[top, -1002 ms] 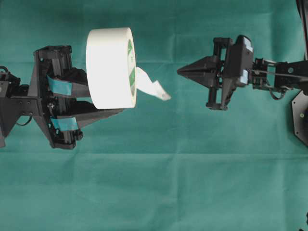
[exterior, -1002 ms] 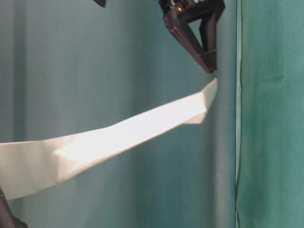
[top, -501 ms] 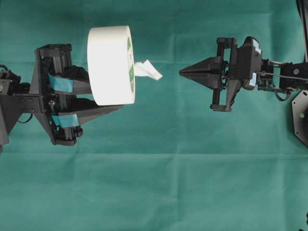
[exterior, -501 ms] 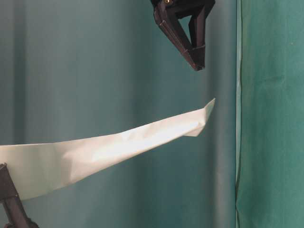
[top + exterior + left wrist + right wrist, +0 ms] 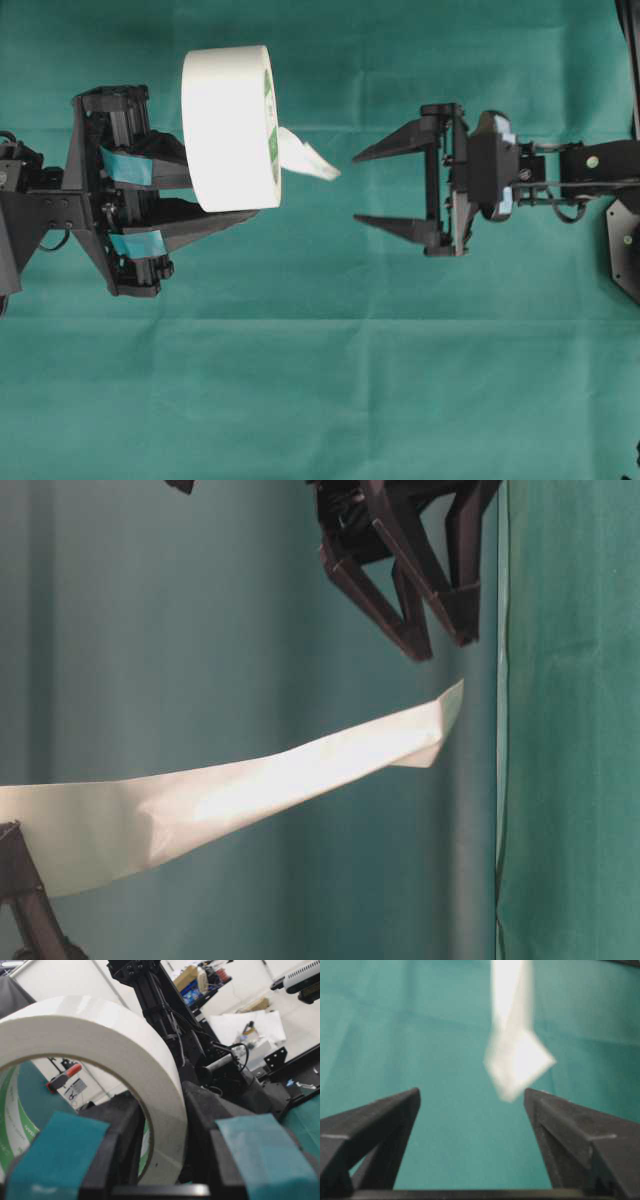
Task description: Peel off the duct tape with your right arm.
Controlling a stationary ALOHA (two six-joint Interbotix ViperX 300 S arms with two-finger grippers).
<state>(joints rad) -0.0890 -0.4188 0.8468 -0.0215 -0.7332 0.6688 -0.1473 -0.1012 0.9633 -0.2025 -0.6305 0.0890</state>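
The duct tape [image 5: 225, 125] is a wide white roll with a green-printed core, held up on edge above the green cloth. My left gripper [image 5: 225, 200], with teal-taped fingers, is shut on the roll's wall, one finger inside the ring and one outside [image 5: 162, 1130]. A loose white strip end [image 5: 308, 160] sticks out rightward from the roll. The right arm's gripper [image 5: 356, 189] stands open, a short gap from the strip end. In the right wrist view the strip end [image 5: 517, 1062] hangs just ahead of the open gripper [image 5: 471, 1092], near its right fingertip. From table level the strip [image 5: 250, 790] runs below the gripper [image 5: 443, 647].
Green cloth [image 5: 320, 380] covers the table. A black mount [image 5: 625, 250] sits at the right edge. A vertical seam in the green backdrop [image 5: 500, 780] shows at table level. The left wrist view shows lab clutter behind the other arm [image 5: 170, 1015].
The right gripper has gone from shut to open and has moved a little closer to the strip end. The roll and the left gripper have barely shifted.
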